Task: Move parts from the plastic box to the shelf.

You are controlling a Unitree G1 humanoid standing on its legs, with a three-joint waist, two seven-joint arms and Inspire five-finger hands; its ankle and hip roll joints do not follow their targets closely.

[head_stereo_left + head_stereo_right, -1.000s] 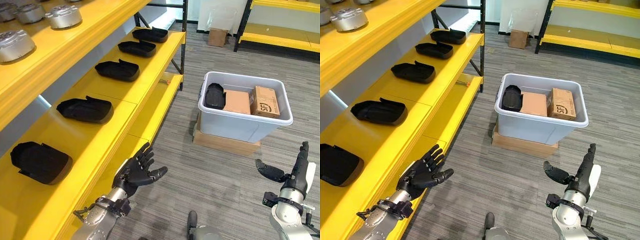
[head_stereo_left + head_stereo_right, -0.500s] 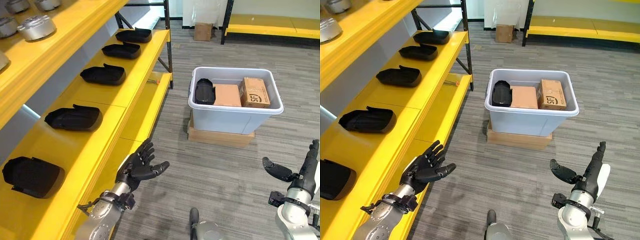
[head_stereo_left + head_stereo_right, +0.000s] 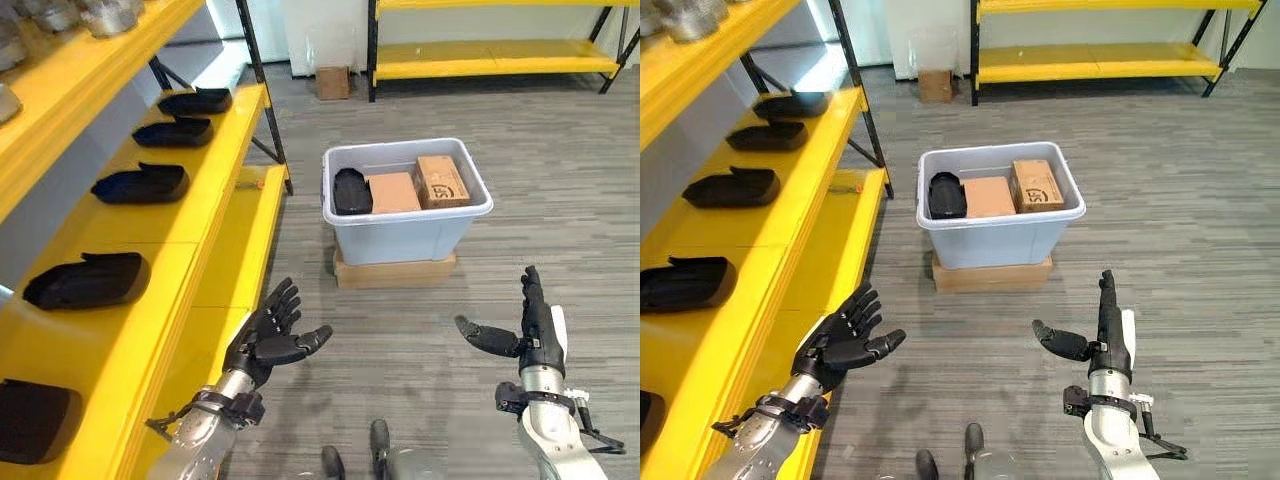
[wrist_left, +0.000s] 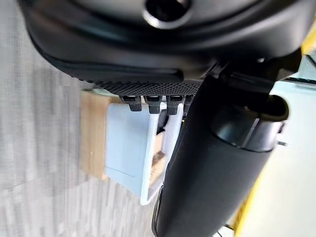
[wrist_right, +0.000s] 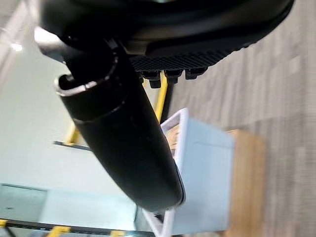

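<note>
A pale grey plastic box (image 3: pixel 405 238) stands on a flat cardboard base (image 3: pixel 392 272) on the floor ahead. Inside lie a black part (image 3: pixel 351 190) at its left end and two cardboard boxes (image 3: pixel 417 186) beside it. Several black parts (image 3: pixel 86 280) lie in a row on the yellow shelf (image 3: pixel 195 232) to my left. My left hand (image 3: pixel 266 340) hangs open and empty beside the shelf's lower edge. My right hand (image 3: pixel 520 328) is open too, fingers straight up, well short of the plastic box.
Silver round parts (image 3: pixel 105 14) sit on the upper shelf at the left. A second yellow rack (image 3: pixel 490 55) runs along the back wall, with a small cardboard box (image 3: pixel 333 82) on the floor by it. Grey floor lies between my hands and the plastic box.
The camera has swung right, so the box now sits ahead at centre and farther off. Both hands stay open and empty; the right hand has come up further into view.
</note>
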